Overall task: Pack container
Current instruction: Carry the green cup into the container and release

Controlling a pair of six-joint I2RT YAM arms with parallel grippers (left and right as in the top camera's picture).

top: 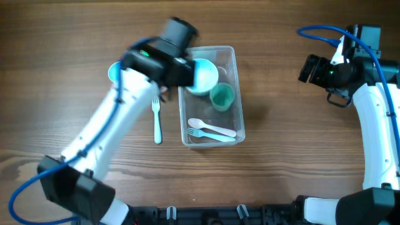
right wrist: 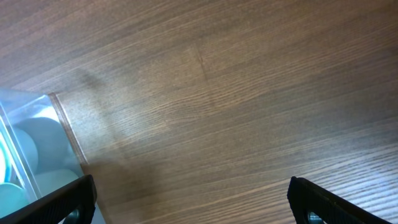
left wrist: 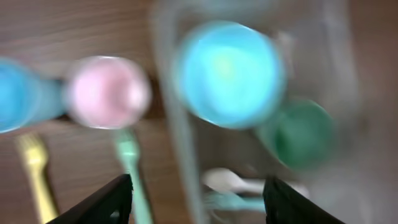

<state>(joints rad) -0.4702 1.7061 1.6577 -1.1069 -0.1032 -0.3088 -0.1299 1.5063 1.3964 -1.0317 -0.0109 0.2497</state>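
Note:
The clear plastic container (top: 238,94) stands at the table's middle. It holds a light blue bowl (top: 205,75), a green cup (top: 222,97), a white spoon (top: 212,127) and a light blue fork (top: 206,133). My left wrist (top: 164,62) hovers over the container's left rim. The blurred left wrist view shows my left gripper (left wrist: 196,199) open and empty above the container wall (left wrist: 180,143), with the blue bowl (left wrist: 227,71) and the green cup (left wrist: 301,134) beyond. My right gripper (right wrist: 193,199) is open and empty over bare wood at the far right, with the container's corner (right wrist: 37,143) at its left.
Left of the container on the table lie a mint fork (top: 157,119), a pink cup (left wrist: 109,92), a blue cup (top: 112,72) and a yellow fork (left wrist: 37,174). The right arm (top: 375,106) stands along the right edge.

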